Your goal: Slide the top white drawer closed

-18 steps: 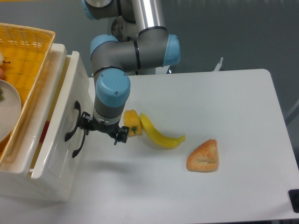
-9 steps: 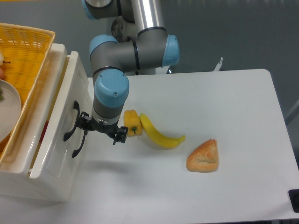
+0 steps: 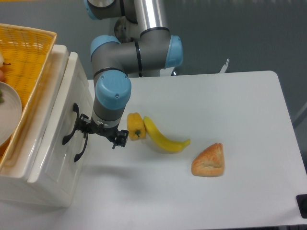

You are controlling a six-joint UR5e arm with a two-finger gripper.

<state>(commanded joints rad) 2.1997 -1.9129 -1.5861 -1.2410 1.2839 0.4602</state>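
top white drawer (image 3: 57,139) pushed further in, gripper (image 3: 100,135) spread at its front, banana (image 3: 163,138) beside

banana (image 3: 165,138), yellow pepper (image 3: 135,126), pastry (image 3: 209,160)

1 fixed camera, high, angled down at table (image 3: 240,110).
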